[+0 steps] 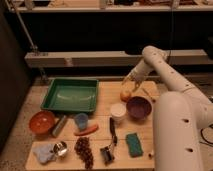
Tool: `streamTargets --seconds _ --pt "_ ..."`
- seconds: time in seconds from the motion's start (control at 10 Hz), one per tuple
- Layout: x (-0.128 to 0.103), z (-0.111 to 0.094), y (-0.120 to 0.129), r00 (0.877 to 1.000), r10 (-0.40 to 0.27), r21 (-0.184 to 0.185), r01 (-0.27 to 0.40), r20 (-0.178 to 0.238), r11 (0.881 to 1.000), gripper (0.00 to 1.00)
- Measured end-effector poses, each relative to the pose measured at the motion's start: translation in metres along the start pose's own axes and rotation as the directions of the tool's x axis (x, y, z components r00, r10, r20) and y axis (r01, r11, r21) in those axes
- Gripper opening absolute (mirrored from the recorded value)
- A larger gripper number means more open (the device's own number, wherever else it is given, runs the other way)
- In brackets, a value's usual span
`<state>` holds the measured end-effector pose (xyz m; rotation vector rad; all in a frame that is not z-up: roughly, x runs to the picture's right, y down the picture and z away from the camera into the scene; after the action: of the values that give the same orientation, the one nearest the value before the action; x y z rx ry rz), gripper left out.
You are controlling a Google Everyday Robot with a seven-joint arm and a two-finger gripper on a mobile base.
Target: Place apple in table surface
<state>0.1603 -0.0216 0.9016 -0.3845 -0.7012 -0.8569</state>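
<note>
The apple (125, 95), small, round and yellow-orange, rests on the light wooden table surface (111, 90) near its far right part, just behind and left of the purple bowl (138, 107). My gripper (131, 85) hangs at the end of the white arm that reaches in from the right. It is above and slightly right of the apple, not touching it.
A green tray (71, 94) sits at the far left. In front of it are an orange bowl (41, 121), a blue cup (81, 120), a carrot (86, 131), a white cup (118, 111), grapes (84, 150), a black brush (110, 145) and a green sponge (133, 144). The robot's white body (177, 135) fills the right.
</note>
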Motion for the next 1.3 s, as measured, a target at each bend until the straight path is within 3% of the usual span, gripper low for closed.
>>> streamTargets --seconds 0.6,1.3 --pt "0.014 0.009 0.018 1.000 0.022 -0.026 -0.022 0.008 0.999 0.54" --pt "0.023 0.020 0.033 0.998 0.039 0.001 -0.039 0.056 0.999 0.54"
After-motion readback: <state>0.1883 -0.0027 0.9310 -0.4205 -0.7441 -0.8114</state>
